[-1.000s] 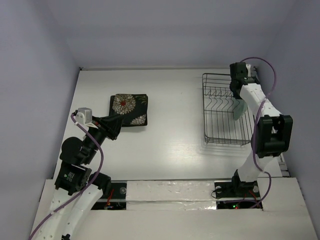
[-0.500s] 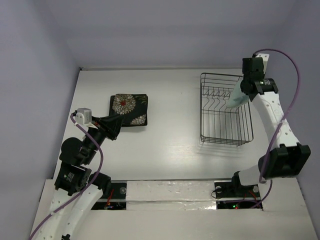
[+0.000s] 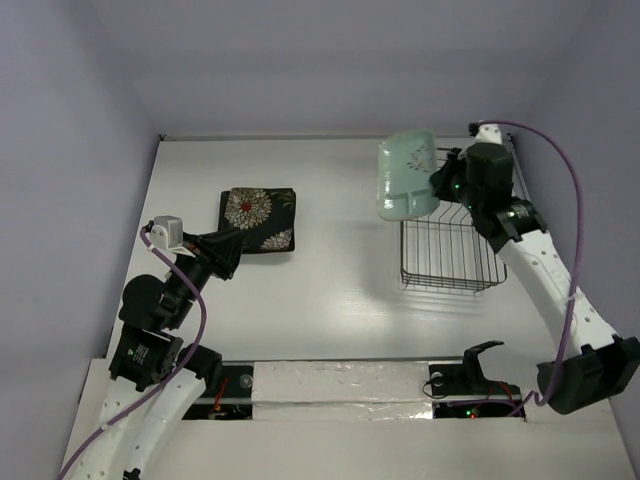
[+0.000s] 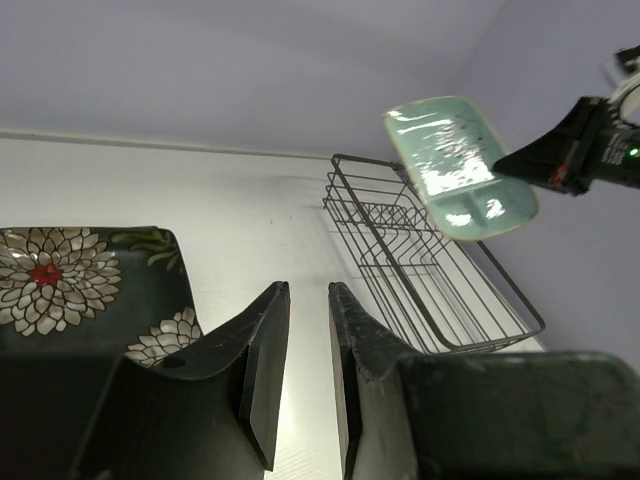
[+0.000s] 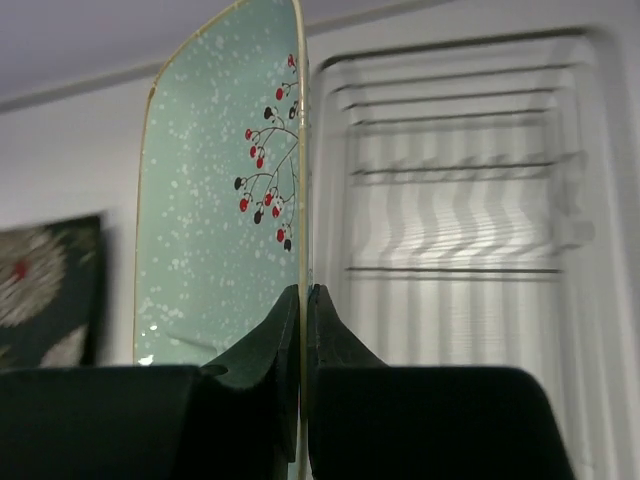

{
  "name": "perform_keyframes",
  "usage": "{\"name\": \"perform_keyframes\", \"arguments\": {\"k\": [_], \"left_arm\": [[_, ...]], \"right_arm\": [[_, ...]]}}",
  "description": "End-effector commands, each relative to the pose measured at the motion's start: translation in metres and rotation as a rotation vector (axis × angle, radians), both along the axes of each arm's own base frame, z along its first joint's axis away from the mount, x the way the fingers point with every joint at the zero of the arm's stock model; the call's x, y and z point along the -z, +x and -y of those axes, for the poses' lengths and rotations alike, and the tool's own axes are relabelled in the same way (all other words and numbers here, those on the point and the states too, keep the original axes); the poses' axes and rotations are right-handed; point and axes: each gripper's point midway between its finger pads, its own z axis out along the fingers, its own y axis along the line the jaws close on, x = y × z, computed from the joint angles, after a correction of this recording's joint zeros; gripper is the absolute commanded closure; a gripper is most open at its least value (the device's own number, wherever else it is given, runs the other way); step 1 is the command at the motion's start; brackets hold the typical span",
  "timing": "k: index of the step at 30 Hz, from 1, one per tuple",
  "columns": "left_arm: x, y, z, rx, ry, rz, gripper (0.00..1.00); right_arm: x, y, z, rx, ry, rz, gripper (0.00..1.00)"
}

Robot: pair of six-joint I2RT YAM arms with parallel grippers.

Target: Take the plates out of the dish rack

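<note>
My right gripper (image 3: 437,180) is shut on the edge of the pale mint green plate (image 3: 405,175) and holds it in the air, above the far left corner of the dark wire dish rack (image 3: 450,285). In the right wrist view the plate (image 5: 215,200) is held by its rim between the fingertips (image 5: 290,305), with the rack (image 5: 460,170) blurred behind. I see no plates in the rack. A black flower-patterned plate (image 3: 258,218) lies flat on the table at the left. My left gripper (image 3: 228,252) is open and empty just at its near edge (image 4: 70,285). The teal plate is out of view.
The table is white, with grey walls at the back and both sides. The rack (image 4: 430,300) stands close to the right wall. A raised white ledge (image 3: 340,385) runs along the near edge between the arm bases.
My right gripper has lifted the mint plate up out of the rack and swung it left, its face turning toward the top camera. The rack has shifted slightly. The left arm has not moved.
</note>
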Motion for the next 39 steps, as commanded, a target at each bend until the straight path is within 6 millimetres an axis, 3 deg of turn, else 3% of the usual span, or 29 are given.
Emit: {"name": "perform_keyframes", "arguments": {"k": [1, 3, 5, 9, 16, 19, 22, 37, 39], "left_arm": [[-0.021, -0.002, -0.002, -0.01, -0.023, 0.054, 0.8], [-0.021, -0.002, -0.003, -0.012, -0.023, 0.054, 0.79], [-0.021, -0.001, -0.003, -0.013, -0.024, 0.056, 0.79], [-0.02, 0.0, -0.002, -0.014, -0.019, 0.051, 0.79], [-0.019, 0.002, -0.005, -0.028, -0.018, 0.047, 0.79], [-0.019, 0.002, -0.004, -0.027, -0.019, 0.046, 0.79], [-0.017, 0.004, -0.005, -0.031, -0.015, 0.042, 0.79], [-0.013, 0.008, -0.002, -0.025, -0.006, 0.024, 0.73], [-0.012, 0.01, -0.001, -0.023, -0.003, 0.02, 0.68]], "right_arm": [[-0.033, 0.018, -0.073, -0.206, 0.256, 0.187, 1.0], [-0.026, 0.018, -0.096, -0.267, 0.318, 0.184, 1.0], [0.0, 0.015, -0.127, -0.334, 0.34, 0.126, 1.0], [0.038, 0.017, -0.162, -0.37, 0.352, 0.062, 1.0], [0.106, 0.012, -0.2, -0.373, 0.34, -0.049, 1.0], [0.134, 0.014, -0.204, -0.338, 0.316, -0.092, 1.0], [0.149, 0.009, -0.213, -0.336, 0.327, -0.117, 1.0], [0.235, -0.016, -0.186, -0.25, 0.267, -0.261, 1.0], [0.245, -0.019, -0.186, -0.25, 0.257, -0.288, 0.92]]}}
